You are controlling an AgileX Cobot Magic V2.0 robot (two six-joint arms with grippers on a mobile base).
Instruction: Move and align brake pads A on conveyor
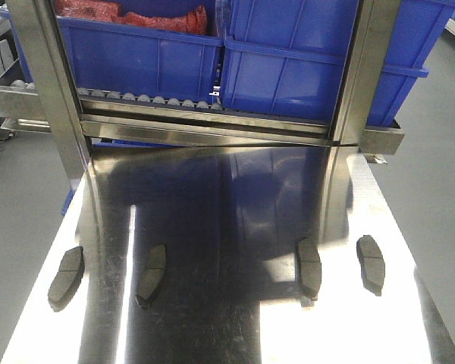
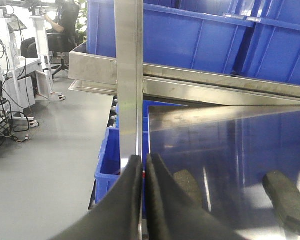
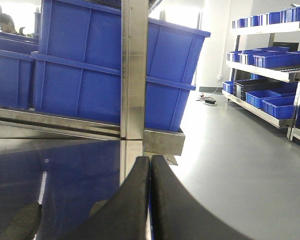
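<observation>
Pads point(image 1: 152, 275) are lying in a row of four across the shiny table point(image 1: 227, 197), two toward the left, two toward the right, a wide gap between the pairs. Left gripper point(image 2: 143, 161) and right gripper point(image 3: 150, 160) are hovering near the table's sides, jaws pressed together, holding nothing. Blue bins point(image 1: 296, 61) are sitting on the rack point(image 1: 212, 121) behind.

L wrist view: a brake pad point(image 2: 189, 185) at btm centre is half hidden behind the left gripper point(image 2: 144, 160); R wrist view: another pad point(image 3: 20, 222) at lower left is blurry, cut by btm edge.
</observation>
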